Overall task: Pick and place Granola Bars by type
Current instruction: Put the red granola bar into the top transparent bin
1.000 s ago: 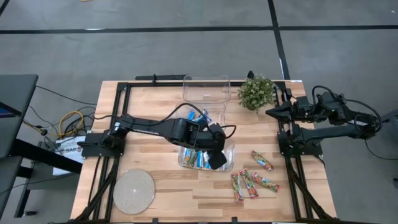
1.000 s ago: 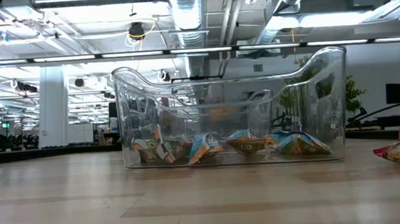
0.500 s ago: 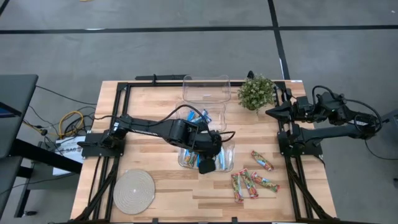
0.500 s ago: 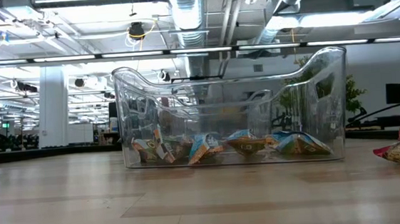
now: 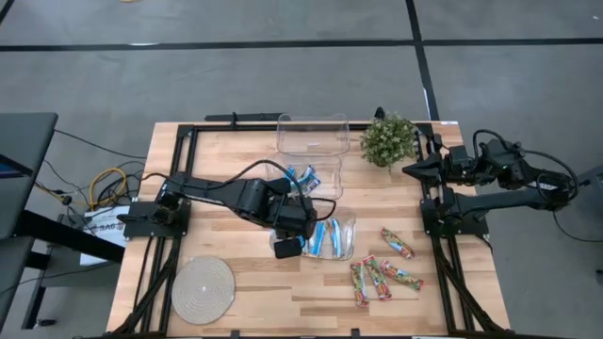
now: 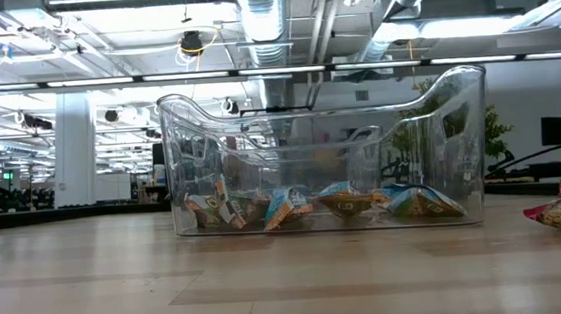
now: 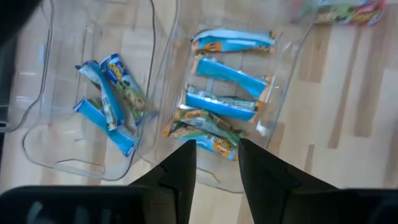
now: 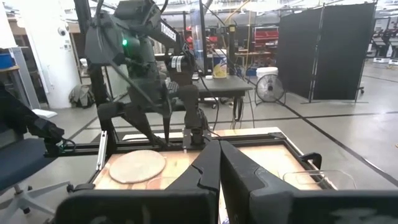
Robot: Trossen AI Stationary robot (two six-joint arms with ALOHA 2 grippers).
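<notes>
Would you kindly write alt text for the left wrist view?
The left gripper, open and empty, hangs over a clear bin holding blue and tan-brown granola bars. A neighbouring bin holds more blue bars.

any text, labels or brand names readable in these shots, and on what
Arm in the right wrist view: white lettering, too blurred to read.
Granola Bars in the bin: wrapper print too small to read.
Loose red-green bars on the table: print unreadable.
Nothing else carries readable text.
</notes>
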